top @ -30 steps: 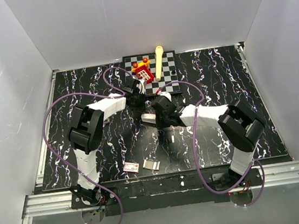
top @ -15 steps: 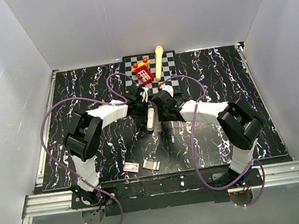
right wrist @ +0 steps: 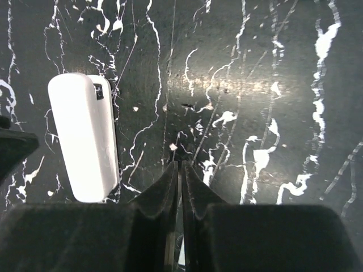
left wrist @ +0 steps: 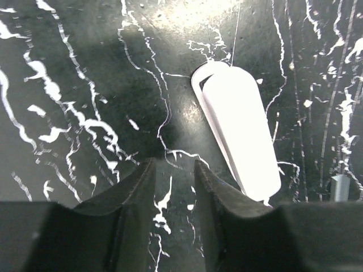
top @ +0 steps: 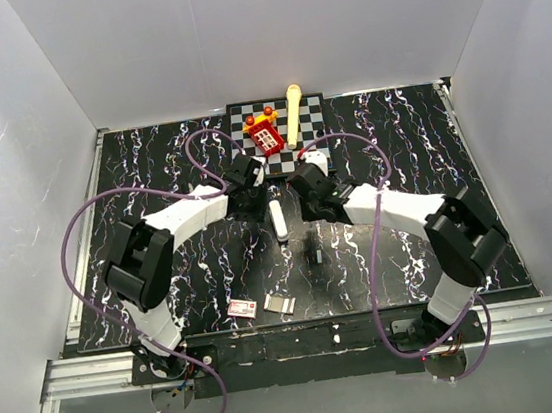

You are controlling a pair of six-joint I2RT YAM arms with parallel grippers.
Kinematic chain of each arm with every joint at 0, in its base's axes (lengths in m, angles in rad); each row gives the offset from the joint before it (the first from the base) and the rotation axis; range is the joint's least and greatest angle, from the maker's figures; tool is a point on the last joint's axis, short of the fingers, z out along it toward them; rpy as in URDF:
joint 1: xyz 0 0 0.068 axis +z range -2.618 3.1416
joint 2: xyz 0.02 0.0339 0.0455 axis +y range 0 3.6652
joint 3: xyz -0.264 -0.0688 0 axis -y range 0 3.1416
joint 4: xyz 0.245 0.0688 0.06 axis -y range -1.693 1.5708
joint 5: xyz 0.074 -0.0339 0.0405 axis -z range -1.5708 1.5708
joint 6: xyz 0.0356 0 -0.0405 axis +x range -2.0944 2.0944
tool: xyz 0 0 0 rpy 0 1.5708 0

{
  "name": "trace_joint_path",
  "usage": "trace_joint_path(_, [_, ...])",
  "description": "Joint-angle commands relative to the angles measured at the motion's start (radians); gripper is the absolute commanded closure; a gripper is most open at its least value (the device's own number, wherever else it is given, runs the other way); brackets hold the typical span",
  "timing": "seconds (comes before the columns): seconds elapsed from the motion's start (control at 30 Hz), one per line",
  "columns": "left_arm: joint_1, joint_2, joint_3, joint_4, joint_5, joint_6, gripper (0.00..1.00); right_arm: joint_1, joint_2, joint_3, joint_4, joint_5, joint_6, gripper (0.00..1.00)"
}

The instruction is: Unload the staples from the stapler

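Observation:
The stapler (top: pixel 278 218) is a slim pale bar with a black part at one end. It lies flat on the dark marbled table (top: pixel 150 162) between my two grippers. My left gripper (top: pixel 258 201) hovers just left of it with a narrow gap between the jaws and nothing in them. In the left wrist view the stapler (left wrist: pixel 241 127) lies right of that gripper (left wrist: pixel 174 164). My right gripper (top: pixel 299 202) is shut, and in its wrist view the stapler (right wrist: pixel 85 139) lies left of this gripper (right wrist: pixel 181 164). A tiny pale strip that looks like the staples (top: pixel 315 257) lies nearer the front.
A checkered board (top: pixel 311 122) at the back carries a red toy (top: pixel 265 133) and a cream stick (top: pixel 294 112). Near the front edge lie a small red-and-white box (top: pixel 242 308) and a silvery flat piece (top: pixel 281 305). Purple cables loop over both arms.
The left jaws have parted beside the stapler, which lies on the table. Both grippers have risen a little.

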Motion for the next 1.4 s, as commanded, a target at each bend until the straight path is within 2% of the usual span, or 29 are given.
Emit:
trace_joint_path(0.0, [-0.002,-0.134,0.033,-0.047,-0.06,-0.016,0.62,0.001,-0.123,-0.032,-0.04,0.082,-0.035,0.77])
trace_joint_path(0.1, [-0.002,-0.15,0.075,-0.094,-0.034,-0.017,0.52,-0.001,-0.166,-0.048,-0.059,0.082,-0.041,0.57])
trace_joint_path(0.2, [-0.005,-0.151,0.116,-0.134,-0.028,-0.029,0.48,-0.001,-0.207,-0.064,-0.076,0.082,-0.041,0.49])
trace_joint_path(0.33, [-0.016,-0.13,0.167,-0.167,-0.028,-0.063,0.44,-0.001,-0.26,-0.088,-0.091,0.083,-0.032,0.47])
trace_joint_path(0.7, [-0.074,0.002,0.32,-0.26,-0.094,-0.215,0.45,-0.001,-0.373,-0.155,-0.119,0.074,-0.033,0.46])
trace_joint_path(0.93, [-0.106,0.07,0.403,-0.334,-0.183,-0.262,0.42,-0.001,-0.404,-0.19,-0.103,0.063,-0.032,0.41])
trace_joint_path(1.37, [-0.117,0.18,0.484,-0.4,-0.243,-0.327,0.39,-0.001,-0.412,-0.213,-0.079,0.036,-0.038,0.4])
